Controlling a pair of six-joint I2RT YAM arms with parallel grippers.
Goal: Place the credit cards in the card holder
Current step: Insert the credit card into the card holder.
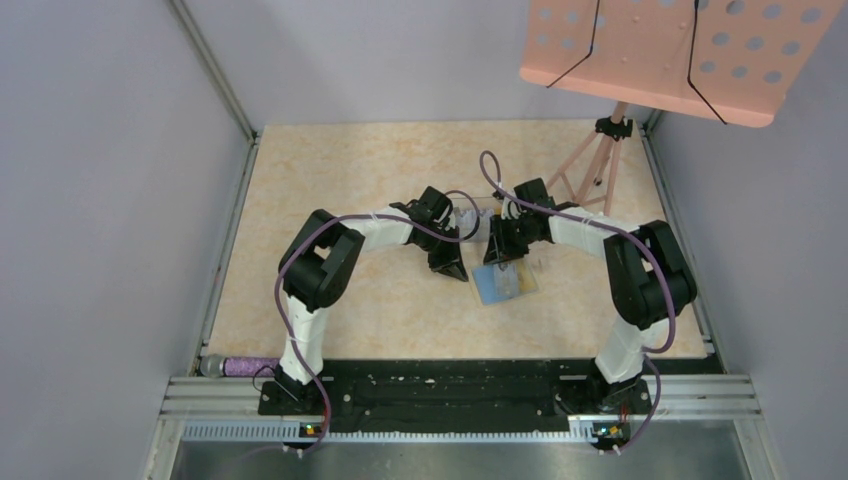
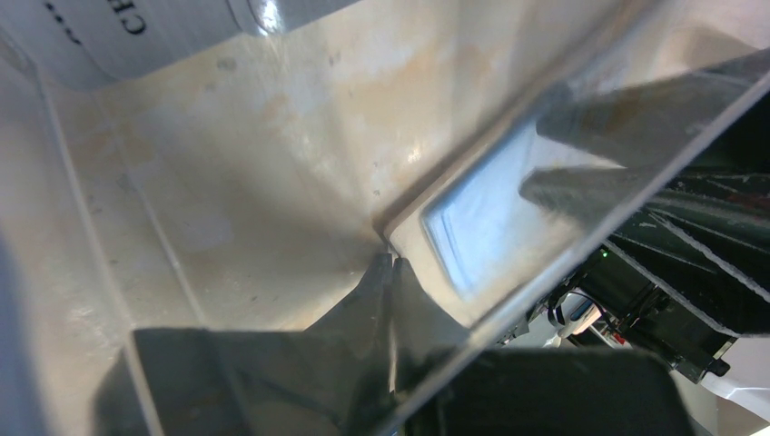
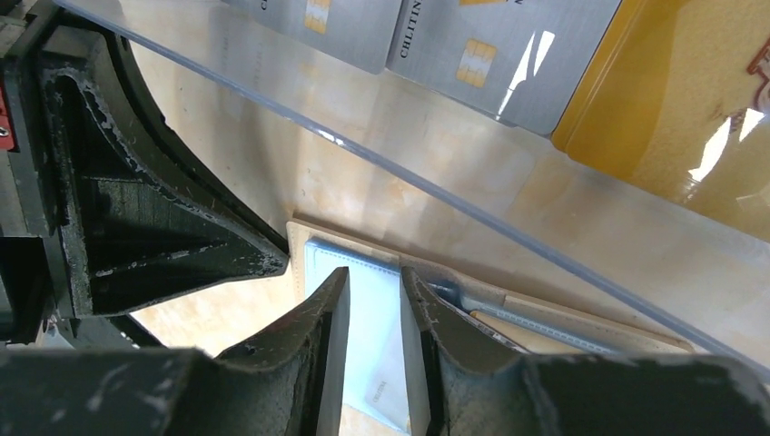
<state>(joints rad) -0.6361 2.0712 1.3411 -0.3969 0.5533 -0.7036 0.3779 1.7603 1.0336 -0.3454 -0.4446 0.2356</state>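
Note:
The tan card holder (image 1: 505,283) lies open on the table, blue-grey lining up; it also shows in the right wrist view (image 3: 300,238) and, through clear plastic, in the left wrist view (image 2: 472,227). My right gripper (image 1: 500,255) (image 3: 374,277) hovers over the lining with a narrow gap between its jaws. A silvery card (image 3: 390,391) shows in that gap on the lining. My left gripper (image 1: 448,265) (image 2: 393,262) is shut, tips at the holder's corner. Two silvery cards (image 3: 490,54) and a yellow card (image 3: 672,100) lie behind a clear plastic edge.
A clear plastic tray (image 1: 478,215) sits just behind both grippers. A pink perforated music stand (image 1: 660,50) on a tripod (image 1: 600,165) stands at the back right. Grey walls close in left and right. A purple object (image 1: 240,365) lies by the left arm's base.

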